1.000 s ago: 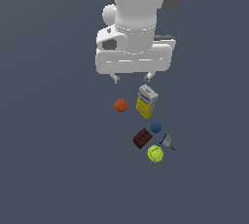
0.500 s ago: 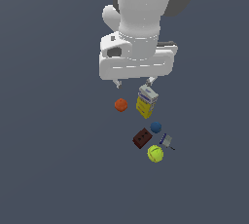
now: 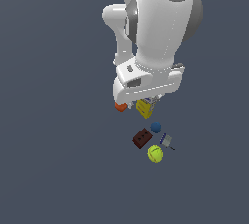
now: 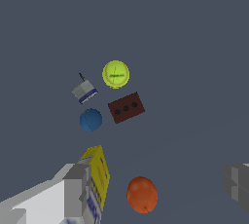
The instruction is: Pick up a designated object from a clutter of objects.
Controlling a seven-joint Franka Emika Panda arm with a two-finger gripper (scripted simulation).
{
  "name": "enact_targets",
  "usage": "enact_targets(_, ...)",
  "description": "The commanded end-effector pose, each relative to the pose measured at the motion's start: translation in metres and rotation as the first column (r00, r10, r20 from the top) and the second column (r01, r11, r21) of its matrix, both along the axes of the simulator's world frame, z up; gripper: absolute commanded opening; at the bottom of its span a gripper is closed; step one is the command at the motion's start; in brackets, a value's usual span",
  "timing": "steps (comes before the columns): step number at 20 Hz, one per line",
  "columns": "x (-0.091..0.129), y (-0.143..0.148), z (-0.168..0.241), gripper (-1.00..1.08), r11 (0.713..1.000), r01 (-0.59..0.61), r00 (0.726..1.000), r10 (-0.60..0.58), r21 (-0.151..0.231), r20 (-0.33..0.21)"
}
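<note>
Closest to the wrist camera, the gripper [image 4: 155, 189] shows its two grey fingers [image 4: 77, 189] set wide apart with nothing between them but floor and the orange ball [image 4: 142, 195], which lies on the ground below the gap, not held. One finger stands in front of the yellow box [image 4: 98, 169], whose white-blue end runs down beside that finger; whether they touch cannot be told. From the exterior view the white arm's hand [image 3: 148, 84] hangs low over these two items, hiding the white-blue end of the yellow box [image 3: 144, 108] and leaving more than half of the orange ball [image 3: 120, 106] showing at the exterior view's left of the hand.

Farther out on the dark grey floor [image 3: 58, 159] lies the rest of the clutter. The blue ball [image 4: 90, 120] comes next, just past the yellow box, with the brown block [image 4: 126, 107] near it; three dark round holes show on the block's face. Beyond them sit the yellow-green tennis ball [image 4: 115, 74] and the grey-blue tool [image 4: 84, 91], the designated object, a small grey boxy thing with a dark blue band and a thin dark tip. It rests on the floor, apart from the gripper, just beside the blue ball and near the tennis ball. In the exterior view the tool [image 3: 167, 141] lies at the clutter's right edge, below the blue ball [image 3: 155, 127] and above the tennis ball [image 3: 155, 153], with the brown block [image 3: 142, 138] on its left
</note>
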State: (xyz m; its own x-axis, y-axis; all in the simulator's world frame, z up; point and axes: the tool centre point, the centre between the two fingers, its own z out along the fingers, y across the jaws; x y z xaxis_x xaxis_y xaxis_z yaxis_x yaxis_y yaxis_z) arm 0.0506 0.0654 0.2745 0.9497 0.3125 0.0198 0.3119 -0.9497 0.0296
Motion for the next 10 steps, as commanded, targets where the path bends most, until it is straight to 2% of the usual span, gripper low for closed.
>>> enact_targets(1,0.01,0.014,-0.02,1.0,0.998,-0.07,0.998,0.07,-0.005,-0.005)
enact_targets(5,0.024,0.039,-0.057,1.0,0.981,-0.192,0.981,0.192,-0.01,-0.013)
enact_targets(10,0.036,0.073,-0.106,1.0,0.941,-0.339,0.941,0.339,-0.007,-0.022)
